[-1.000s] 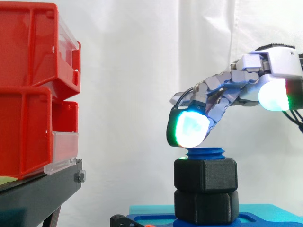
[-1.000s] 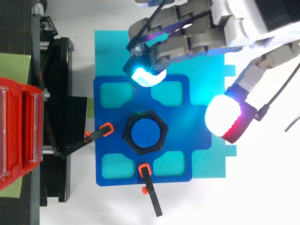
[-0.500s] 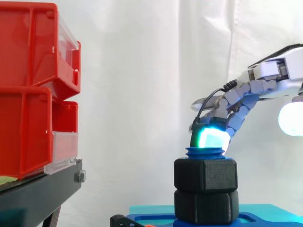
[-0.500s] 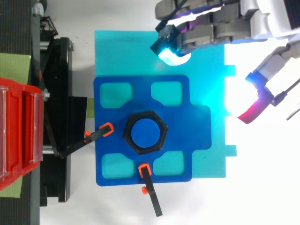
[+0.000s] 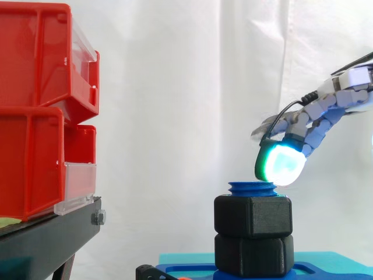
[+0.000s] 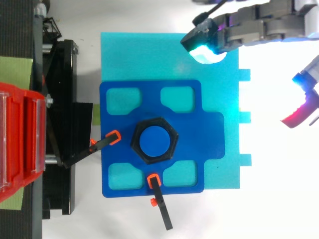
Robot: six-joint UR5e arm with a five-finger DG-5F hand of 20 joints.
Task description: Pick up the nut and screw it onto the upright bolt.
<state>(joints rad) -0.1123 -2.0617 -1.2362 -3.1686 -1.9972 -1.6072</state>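
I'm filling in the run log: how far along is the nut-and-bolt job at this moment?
Looks done: the black nut is on the upright blue bolt, with thread showing above it, and rests on a lower black hex piece. In hand: nothing; the hand hovers off to the side with relaxed fingers, clear of the nut. Left: probably little, though the pictures cannot show how tight it is.

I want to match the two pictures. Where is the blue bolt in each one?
Side view: the blue bolt pokes out of the top of the black hex nut, low down and right of the middle.
Top view: its round blue top sits inside the black hexagon, near the picture's centre.
Shared landmark: the red bins are at the left edge in both views.
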